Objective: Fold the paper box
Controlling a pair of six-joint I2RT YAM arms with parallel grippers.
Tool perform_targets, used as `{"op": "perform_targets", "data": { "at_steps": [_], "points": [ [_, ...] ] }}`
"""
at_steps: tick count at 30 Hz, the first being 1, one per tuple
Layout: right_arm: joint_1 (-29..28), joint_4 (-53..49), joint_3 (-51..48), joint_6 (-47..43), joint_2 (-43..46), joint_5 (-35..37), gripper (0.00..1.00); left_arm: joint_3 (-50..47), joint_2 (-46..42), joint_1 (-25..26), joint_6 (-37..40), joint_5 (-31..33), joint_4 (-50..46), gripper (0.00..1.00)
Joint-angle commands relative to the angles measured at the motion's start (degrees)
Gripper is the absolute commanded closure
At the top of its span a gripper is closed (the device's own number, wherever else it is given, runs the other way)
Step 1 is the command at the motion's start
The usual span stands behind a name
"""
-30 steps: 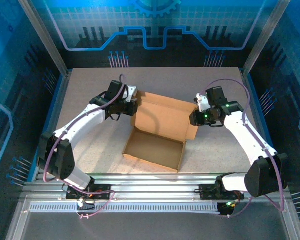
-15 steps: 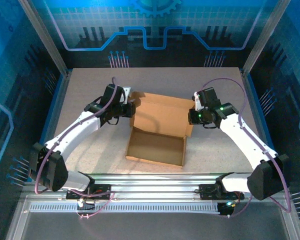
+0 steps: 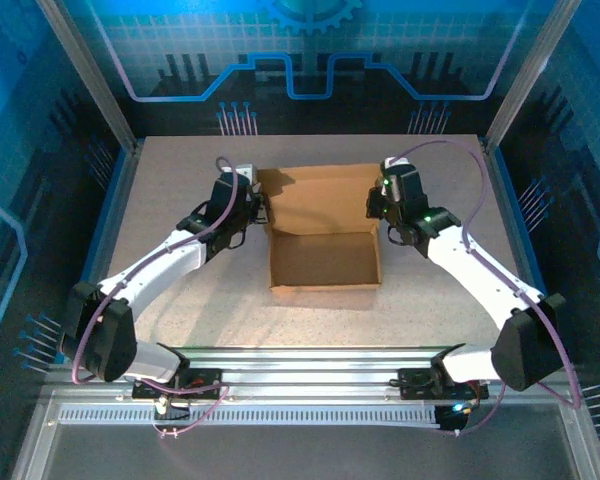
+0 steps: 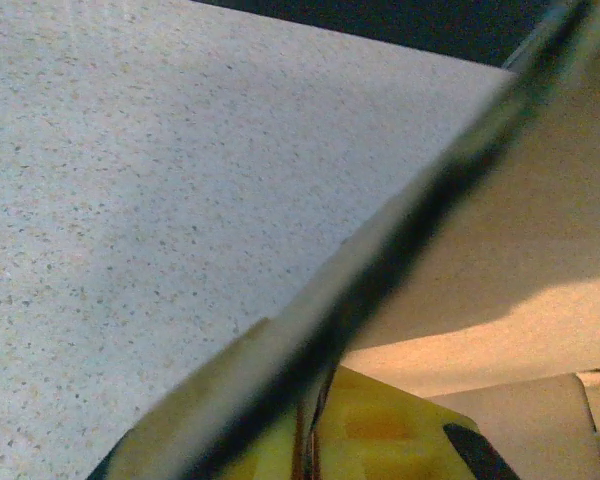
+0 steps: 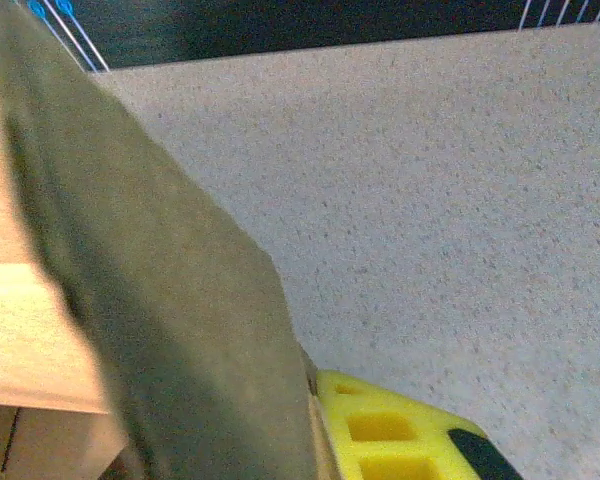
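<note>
I see the paper box [image 3: 325, 262] mid-table [image 3: 180, 180], open, with its lid flap raised at the far side. My left pincer [image 3: 257, 210] is clenched on its far-left wall, and my right pincer [image 3: 375, 203] on its far-right wall.

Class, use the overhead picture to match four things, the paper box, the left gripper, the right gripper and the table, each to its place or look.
Column one:
1. paper box
2. left gripper
3. right gripper
4. table

Column two:
A. at the box's far right corner
B. speckled grey surface
C. brown, open on top, in the middle of the table
D. at the box's far left corner

Pairs: 1-C, 2-D, 3-A, 4-B
</note>
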State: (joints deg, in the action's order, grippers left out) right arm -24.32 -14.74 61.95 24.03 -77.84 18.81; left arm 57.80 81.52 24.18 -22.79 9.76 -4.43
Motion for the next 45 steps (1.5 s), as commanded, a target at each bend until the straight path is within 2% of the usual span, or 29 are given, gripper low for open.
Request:
{"op": "perform_targets", "data": {
  "at_steps": [1,7,15,27,45],
  "points": [
    [-1.49,11.63,-3.51,0.85,-1.15,4.72,0.88,-1.98,1.55,0.68,-3.38,4.91,6.5,0.89],
    [-3.88,19.88,-11.98,-0.56,0.96,8.35,0.89,-3.9,1.58,3.87,-2.06,9.42,7.9,0.89],
    [-5.52,24.04,-21.82,0.76,8.23,11.6,0.89,-12.39,-4.95,9.03,-4.27,15.73,10.36,0.89],
    [-9.21,23.64,-30.71,5.11,15.87,13.33,0.83,-20.57,-10.01,16.37,-10.23,24.28,11.53,0.85],
    [-12.81,19.11,-38.58,11.03,23.98,13.52,0.83,-27.66,-12.63,23.98,-17.41,29.35,10.35,0.87]
  ]
}}
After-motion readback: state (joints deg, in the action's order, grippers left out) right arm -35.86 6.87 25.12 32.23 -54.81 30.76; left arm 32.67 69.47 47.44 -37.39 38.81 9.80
